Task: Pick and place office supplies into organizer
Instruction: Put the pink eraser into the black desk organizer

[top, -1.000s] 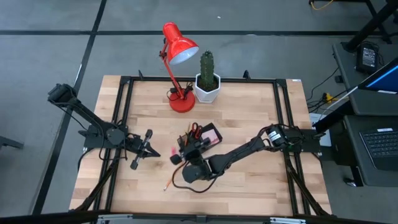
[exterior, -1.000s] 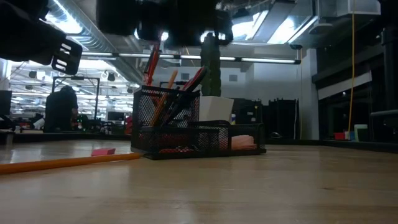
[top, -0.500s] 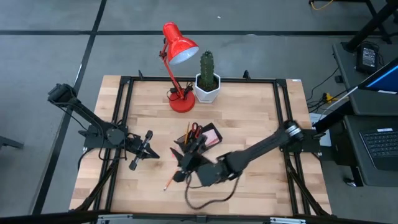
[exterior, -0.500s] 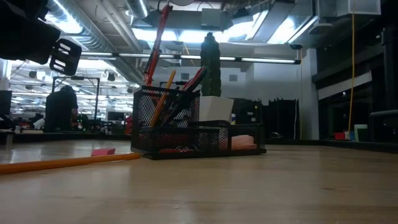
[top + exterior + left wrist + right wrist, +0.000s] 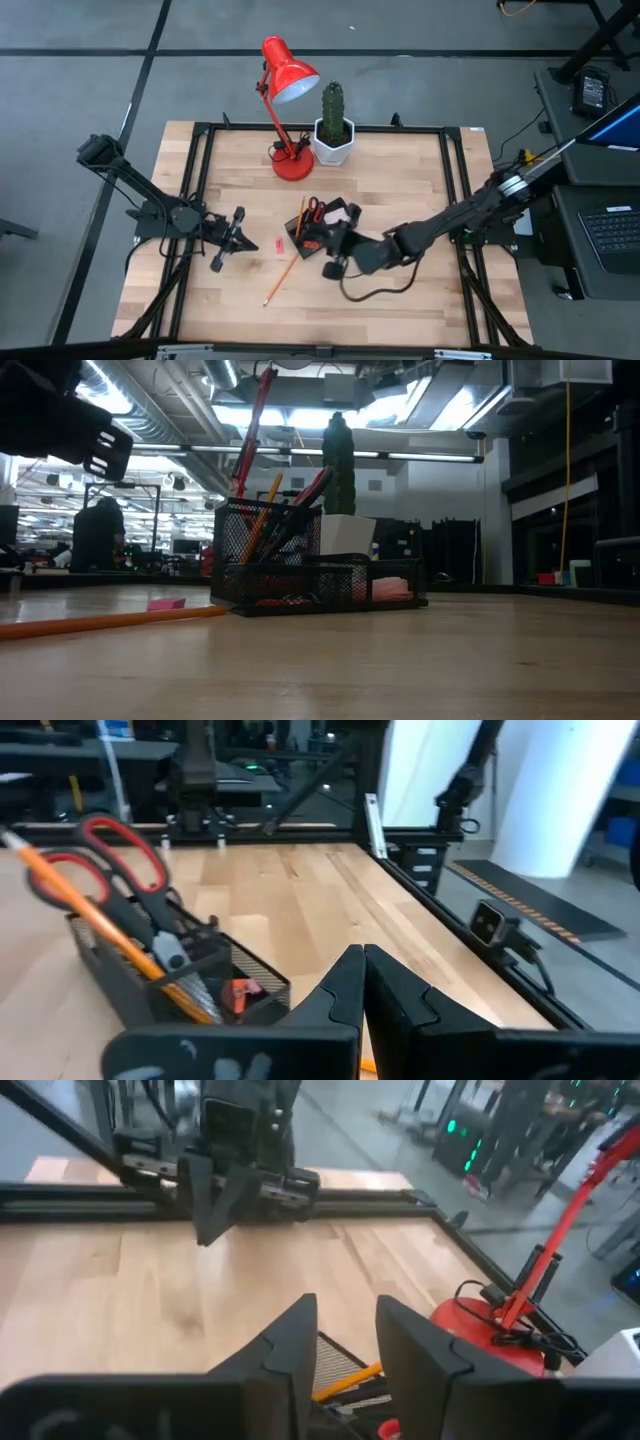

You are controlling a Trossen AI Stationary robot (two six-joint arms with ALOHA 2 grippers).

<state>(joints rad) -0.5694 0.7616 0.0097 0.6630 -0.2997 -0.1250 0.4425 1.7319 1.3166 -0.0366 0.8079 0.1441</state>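
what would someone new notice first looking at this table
Most likely the bright red desk lamp at the table's far edge, with the potted cactus right beside it. Next, the black mesh organizer mid-table, with red-handled scissors and an orange pencil standing up in it and the right tool open, empty, just over its near side. One more orange pencil lies loose on the wood.

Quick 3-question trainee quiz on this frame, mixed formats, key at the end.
1. True or false: the red-handled scissors stand in the black mesh organizer.
2. Which gripper's fingers are shut: A left, B right?
3. Fill in: an orange pencil and a small pink piece lie on the wooden ____.

Key: 1 true; 2 A; 3 table.
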